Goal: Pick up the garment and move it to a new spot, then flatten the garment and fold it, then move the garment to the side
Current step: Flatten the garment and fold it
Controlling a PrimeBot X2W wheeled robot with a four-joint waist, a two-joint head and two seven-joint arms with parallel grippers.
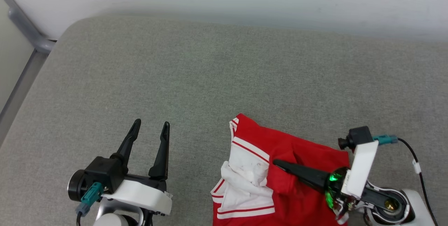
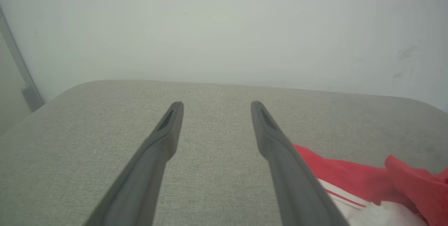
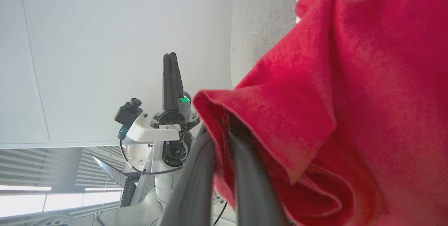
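While the crumpled garment (image 1: 297, 203) is pinched by the closed right gripper (image 1: 278, 164) and the left gripper (image 1: 151, 123) is spread empty, only pickup is judged begun; flattening and folding are left.

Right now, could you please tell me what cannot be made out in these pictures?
- The garment: lower part cut off by the head view's bottom edge.
- Right gripper: fingertips hidden under a red fold in the right wrist view.
- Left gripper: its arm cut off by the head view's bottom edge.
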